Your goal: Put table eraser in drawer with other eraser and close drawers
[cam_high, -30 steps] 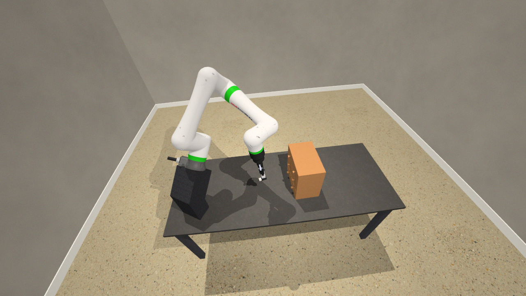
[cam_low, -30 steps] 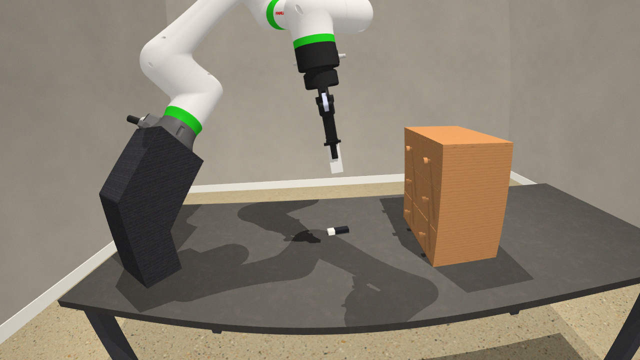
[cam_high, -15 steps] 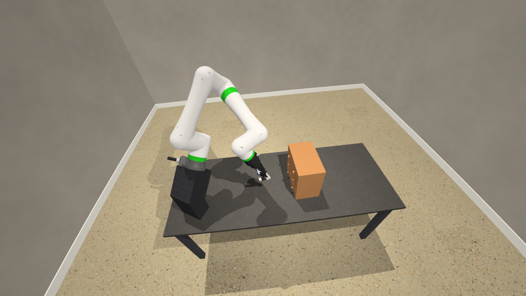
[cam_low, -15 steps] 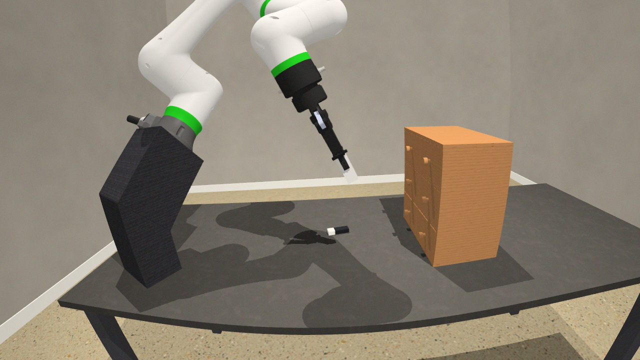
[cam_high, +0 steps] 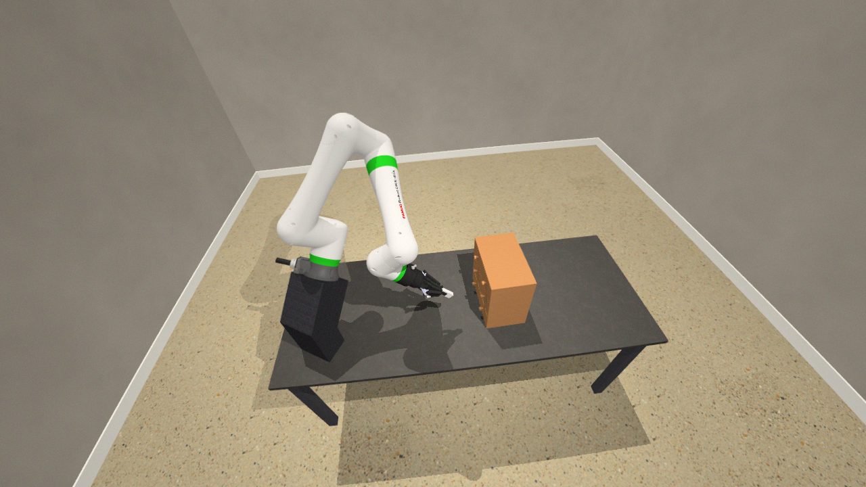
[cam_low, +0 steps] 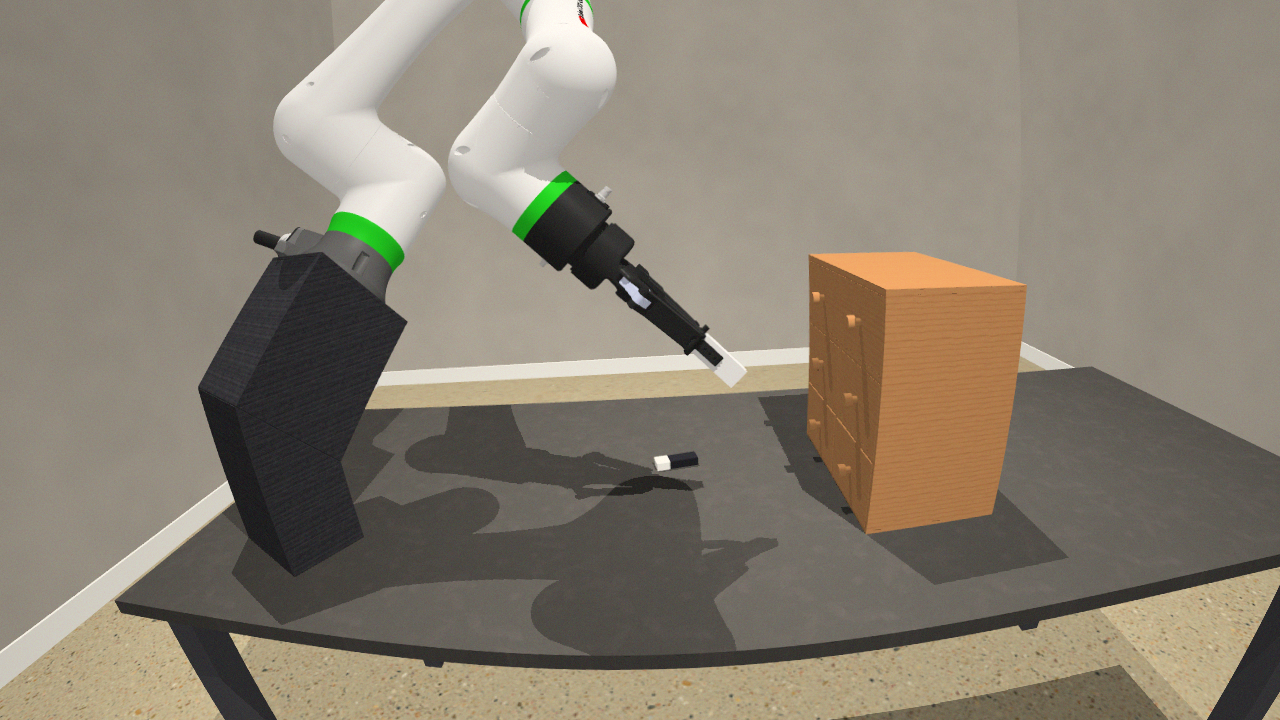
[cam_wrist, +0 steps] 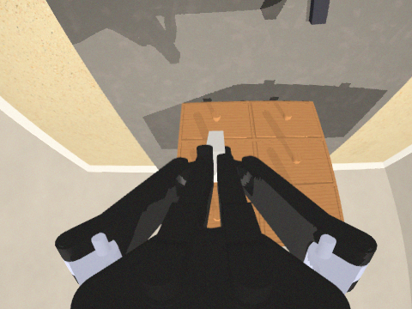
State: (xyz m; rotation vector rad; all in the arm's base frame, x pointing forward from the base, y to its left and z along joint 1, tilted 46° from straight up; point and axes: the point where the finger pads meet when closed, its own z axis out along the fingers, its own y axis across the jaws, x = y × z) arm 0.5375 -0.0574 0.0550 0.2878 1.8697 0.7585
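The eraser (cam_low: 683,460) (cam_wrist: 318,13), white at one end with a dark sleeve, lies flat on the table (cam_high: 593,290) (cam_low: 787,591) (cam_wrist: 223,56). In the top view I cannot make it out near the gripper. The orange chest (cam_high: 509,263) (cam_low: 948,402) (cam_wrist: 295,148) stands upright with several knobbed drawers in two columns. All drawers that show look pushed in; their contents are hidden. My gripper (cam_high: 446,292) (cam_low: 726,365) (cam_wrist: 216,142) is shut and empty, its pale fingertips together. It slants down towards the chest's front, above the table and apart from the knobs.
The round knobs (cam_low: 851,398) (cam_wrist: 288,118) stick out from the chest's front. The dark robot pedestal (cam_high: 311,314) (cam_low: 295,402) stands at the other end of the table. The arm's shadows fall across the table around the eraser.
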